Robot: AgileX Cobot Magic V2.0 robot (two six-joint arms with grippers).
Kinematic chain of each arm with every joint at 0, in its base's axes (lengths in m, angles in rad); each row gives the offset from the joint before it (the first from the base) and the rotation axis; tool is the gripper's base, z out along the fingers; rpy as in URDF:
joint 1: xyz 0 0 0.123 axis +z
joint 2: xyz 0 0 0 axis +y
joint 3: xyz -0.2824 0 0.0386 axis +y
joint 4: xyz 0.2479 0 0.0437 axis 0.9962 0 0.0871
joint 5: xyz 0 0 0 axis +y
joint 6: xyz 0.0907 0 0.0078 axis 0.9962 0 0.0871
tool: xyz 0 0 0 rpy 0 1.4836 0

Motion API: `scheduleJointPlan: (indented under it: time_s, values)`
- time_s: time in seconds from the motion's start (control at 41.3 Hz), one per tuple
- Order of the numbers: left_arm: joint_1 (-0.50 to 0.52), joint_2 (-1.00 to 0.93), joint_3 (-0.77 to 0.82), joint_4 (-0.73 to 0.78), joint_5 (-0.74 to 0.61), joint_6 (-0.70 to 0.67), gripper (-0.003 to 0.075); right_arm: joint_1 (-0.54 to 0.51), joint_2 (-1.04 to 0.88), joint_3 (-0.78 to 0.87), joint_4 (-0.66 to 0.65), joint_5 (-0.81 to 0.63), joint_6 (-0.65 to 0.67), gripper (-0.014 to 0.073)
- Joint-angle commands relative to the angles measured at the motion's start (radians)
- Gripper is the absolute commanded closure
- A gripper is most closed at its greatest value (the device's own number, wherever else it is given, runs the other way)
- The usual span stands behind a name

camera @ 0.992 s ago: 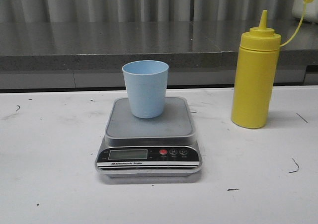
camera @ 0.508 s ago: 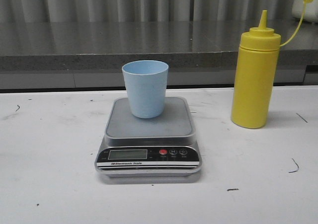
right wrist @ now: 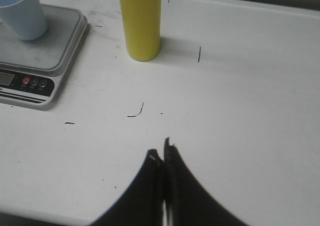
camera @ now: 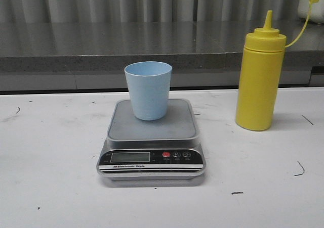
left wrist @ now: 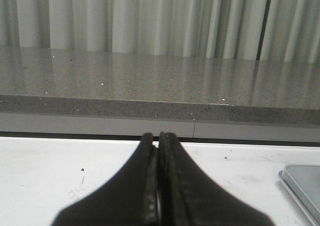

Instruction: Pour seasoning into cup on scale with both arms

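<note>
Front view: I worry the seasoning [camera: 259, 81] topples if my right gripper [right wrist: 162, 156], fingers pressed together and empty, nudges it.

cup [camera: 148, 90]: pale blue | seasoning [camera: 259, 78]: yellow | scale [camera: 152, 137]: grey platform, red button, black strip

My left pincer [left wrist: 158, 151] is pressed closed, its two black fingers [left wrist: 145, 186] meeting along a thin seam with nothing between them, reaching level and low over the bench [left wrist: 50, 171]. My right pincer [right wrist: 162, 156] is likewise closed and empty, tilted down toward the bench from higher up. Neither of my arms shows in the front view.
</note>
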Motion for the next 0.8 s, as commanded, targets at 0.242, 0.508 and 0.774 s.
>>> scheduleJointPlan:
  time_s: [0.242,0.508,0.774]
  values:
    - [0.002,-0.017,0.022,-0.007,-0.084,-0.007,0.0740,0.005,0.007,-0.027,-0.012,-0.063,-0.011,0.0662]
    - [0.002,-0.017,0.022,-0.007,-0.084,-0.007,0.0740,0.005,0.007,-0.027,-0.013,-0.060,-0.011,0.0662]
    - [0.002,-0.017,0.022,-0.007,-0.084,-0.007,0.0740,-0.071,-0.121,0.085,-0.027,-0.213,-0.042,0.0659]
